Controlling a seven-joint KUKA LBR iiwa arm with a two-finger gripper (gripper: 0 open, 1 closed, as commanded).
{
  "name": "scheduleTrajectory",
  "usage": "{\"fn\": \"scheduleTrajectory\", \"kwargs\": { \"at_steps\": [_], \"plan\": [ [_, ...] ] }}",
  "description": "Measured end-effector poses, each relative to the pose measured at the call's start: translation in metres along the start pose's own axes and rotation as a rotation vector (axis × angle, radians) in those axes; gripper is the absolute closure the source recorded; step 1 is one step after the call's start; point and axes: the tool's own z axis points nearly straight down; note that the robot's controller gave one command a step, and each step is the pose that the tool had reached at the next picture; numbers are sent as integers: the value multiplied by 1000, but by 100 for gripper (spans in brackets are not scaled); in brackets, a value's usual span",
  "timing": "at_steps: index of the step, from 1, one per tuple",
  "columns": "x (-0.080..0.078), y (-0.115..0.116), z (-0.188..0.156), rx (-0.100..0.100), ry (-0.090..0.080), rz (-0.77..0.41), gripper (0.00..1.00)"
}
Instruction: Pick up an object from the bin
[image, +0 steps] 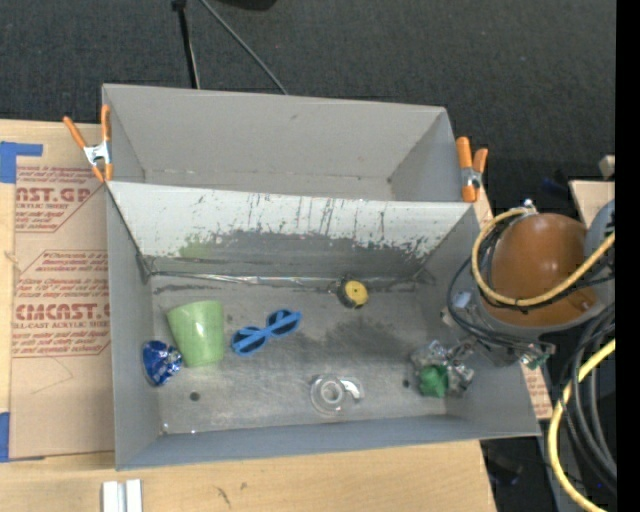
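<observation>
Though well apart, one cup (198, 332), one green block (432, 381)

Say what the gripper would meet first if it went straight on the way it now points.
Most likely the small green lump in the lower right corner of the grey metal bin: the gripper points down right over it. Depth is unclear; they may already touch.
</observation>
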Motion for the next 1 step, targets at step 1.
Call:
{"fn": "scheduleTrajectory", "kwargs": {
  "at_steps": [1],
  "plan": [
    [-43, -39, -147, 10, -6, 51, 100]
  ]
}}
